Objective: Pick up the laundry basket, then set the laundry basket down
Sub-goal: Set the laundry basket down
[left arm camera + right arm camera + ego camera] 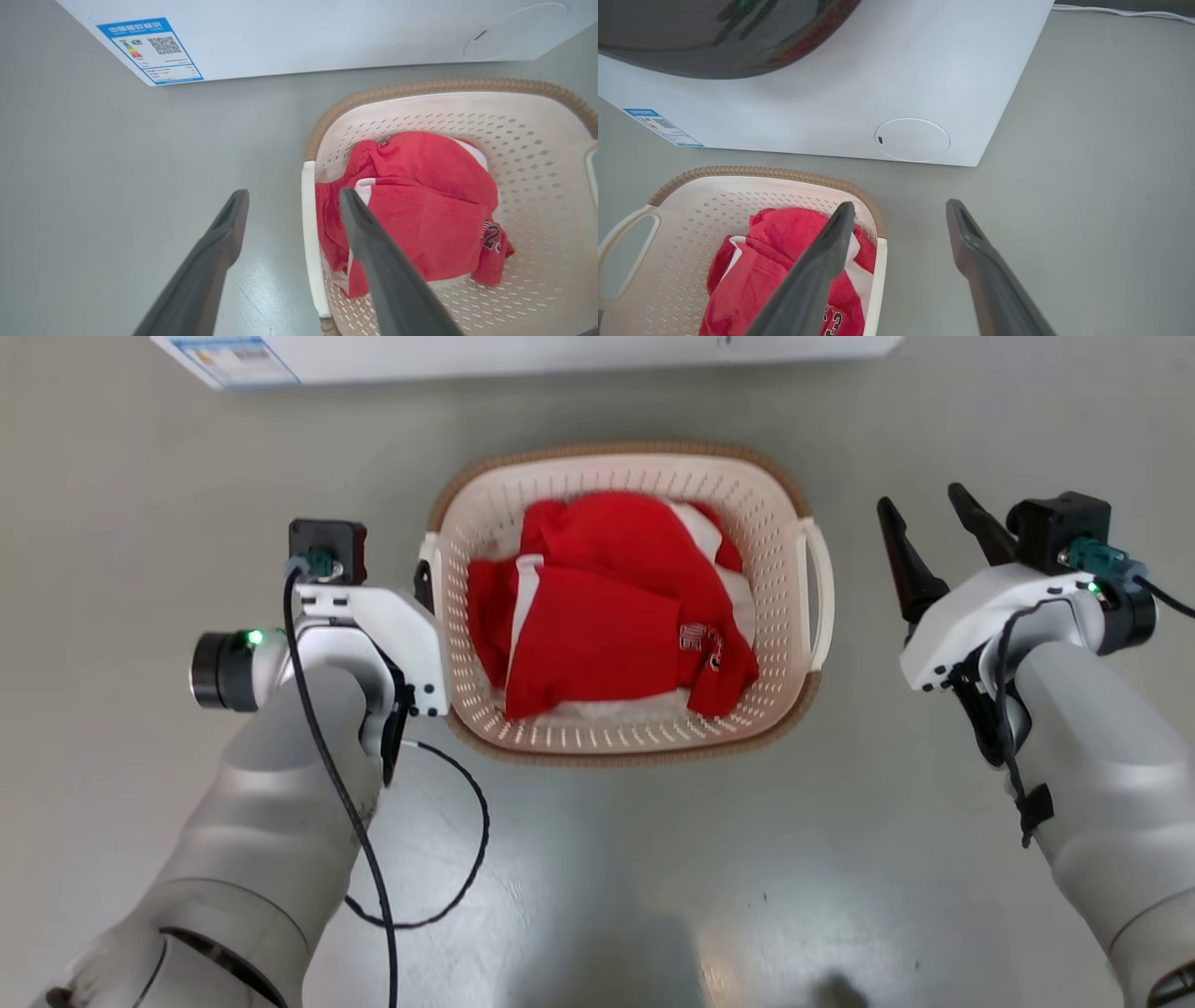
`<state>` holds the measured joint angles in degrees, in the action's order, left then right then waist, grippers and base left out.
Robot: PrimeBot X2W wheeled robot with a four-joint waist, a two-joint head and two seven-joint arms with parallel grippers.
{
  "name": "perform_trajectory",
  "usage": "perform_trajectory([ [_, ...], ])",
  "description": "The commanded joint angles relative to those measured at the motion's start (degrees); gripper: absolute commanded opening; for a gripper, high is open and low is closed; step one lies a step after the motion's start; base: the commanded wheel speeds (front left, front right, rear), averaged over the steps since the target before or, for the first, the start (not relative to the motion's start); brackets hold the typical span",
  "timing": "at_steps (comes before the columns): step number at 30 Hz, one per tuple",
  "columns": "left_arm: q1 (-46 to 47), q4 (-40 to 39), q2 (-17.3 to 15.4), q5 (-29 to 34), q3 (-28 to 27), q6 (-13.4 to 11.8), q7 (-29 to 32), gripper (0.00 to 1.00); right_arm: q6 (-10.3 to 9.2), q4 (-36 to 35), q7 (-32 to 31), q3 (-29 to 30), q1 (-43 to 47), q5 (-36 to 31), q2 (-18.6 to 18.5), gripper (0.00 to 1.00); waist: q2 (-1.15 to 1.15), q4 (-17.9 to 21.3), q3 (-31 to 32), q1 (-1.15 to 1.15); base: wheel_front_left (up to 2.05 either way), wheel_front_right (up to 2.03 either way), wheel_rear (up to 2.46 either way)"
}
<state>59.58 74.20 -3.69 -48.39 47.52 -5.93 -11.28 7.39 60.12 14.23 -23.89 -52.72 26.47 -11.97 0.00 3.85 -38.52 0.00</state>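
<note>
The laundry basket [775, 485], cream-white with a brown woven-look rim, stands on the grey floor and holds red clothes [607, 607]. My left gripper [294, 193] is open and straddles the basket's left loop handle [309, 233], one finger outside and one over the clothes, gripping nothing. In the head view its white wrist housing [373, 616] sits right against the basket's left side. My right gripper [934, 537] is open and empty, a short way off from the right handle [822, 597]. The right wrist view has that gripper [901, 204] above the handle [878, 280].
A white washing machine [878, 93] with a dark glass door [714, 37] stands just beyond the basket, a blue label [149, 51] at its corner. A white cable [1120, 11] lies on the floor behind it. A black cable [467, 859] loops from my left arm.
</note>
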Motion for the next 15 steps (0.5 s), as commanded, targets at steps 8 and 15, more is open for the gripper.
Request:
perform_trajectory([
  [8, -5.3, -1.8, -1.4, -1.5, -3.1, 2.4, -3.6, 1.00, 0.10, -6.3, 0.8, 9.2, 7.9, -8.9, 0.3, 1.00, 0.00, -1.0, 11.1, 0.00, 0.00, 0.00, 0.00],
  [15, -10.3, -13.0, -5.3, 2.6, -8.8, 0.5, -3.7, 1.00, 0.10, -10.5, 0.8, 13.3, 12.4, -14.1, 1.2, 1.00, 0.00, -1.3, 17.6, 0.00, 0.00, 0.00, 0.00],
])
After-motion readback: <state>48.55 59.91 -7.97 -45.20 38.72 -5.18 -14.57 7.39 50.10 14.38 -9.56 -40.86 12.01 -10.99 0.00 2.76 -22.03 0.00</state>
